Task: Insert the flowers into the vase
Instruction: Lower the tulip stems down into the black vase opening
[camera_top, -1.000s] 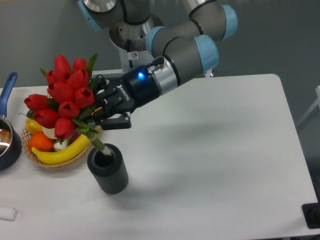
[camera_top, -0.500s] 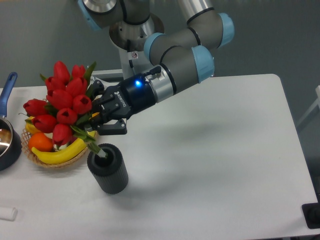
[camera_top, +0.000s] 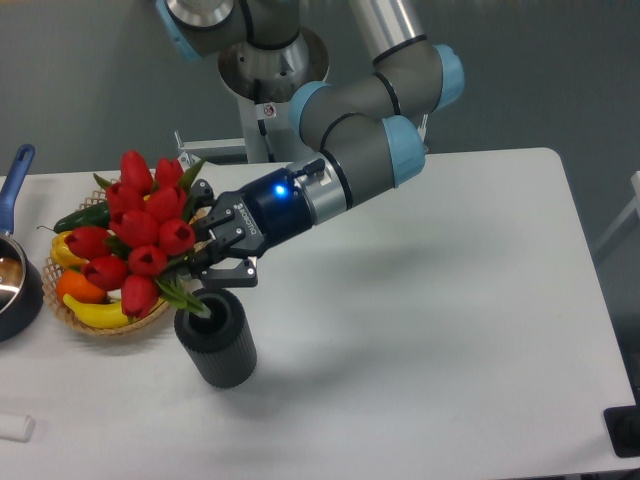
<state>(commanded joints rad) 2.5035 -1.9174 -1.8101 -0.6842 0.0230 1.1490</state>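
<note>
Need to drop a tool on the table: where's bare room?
Free: the right half, from the vase to the right edge, and the front strip. Crowded: left side, with basket, pot, flowers and pincer.

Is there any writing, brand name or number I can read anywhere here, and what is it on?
White lettering on the black body of the gripper: it reads ROBOTIQ.
Small sticker on the robot's base column: too blurred to read.
No writing shows on the vase, flowers, basket or table.
</note>
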